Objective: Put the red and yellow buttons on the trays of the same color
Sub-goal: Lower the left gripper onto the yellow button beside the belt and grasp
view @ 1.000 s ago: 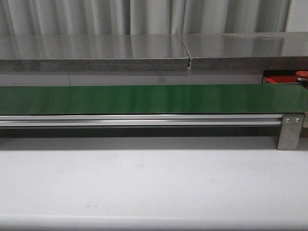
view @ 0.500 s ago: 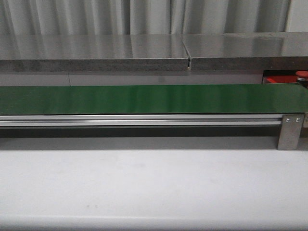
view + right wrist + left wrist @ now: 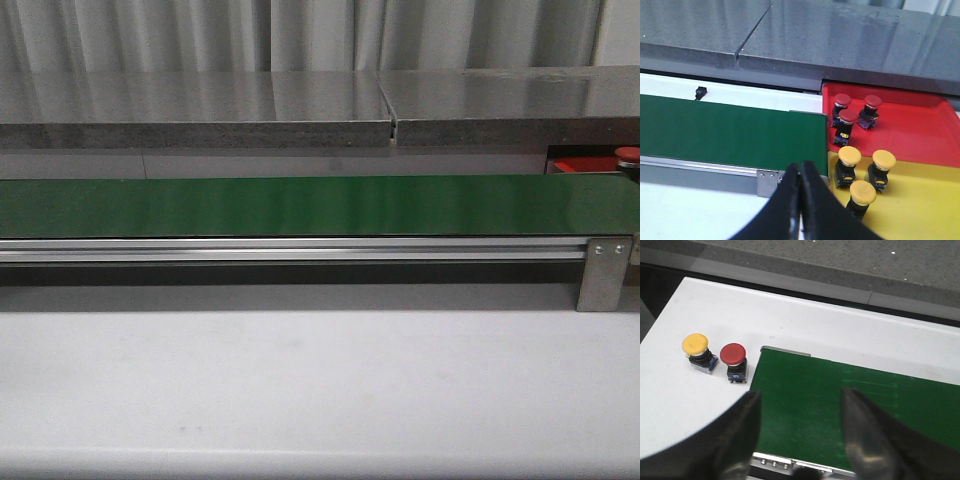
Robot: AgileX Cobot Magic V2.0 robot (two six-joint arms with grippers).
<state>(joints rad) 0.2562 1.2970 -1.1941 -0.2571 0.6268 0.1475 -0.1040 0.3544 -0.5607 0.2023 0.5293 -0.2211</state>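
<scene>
Spanning table: green belt, ran left-right, bare in front view.
Red tray: off belt's right end, far side; held 3 red buttons.
Yellow tray: just beside red tray, nearer; held 3 yellow buttons.
L gripper: fingers apart, above belt's left end, nothing btwn them.
R gripper: fingers together, holding nothing, near belt's right end.
Loose buttons: 1 red button + 1 yellow button on white table off belt's left end, side by side.
</scene>
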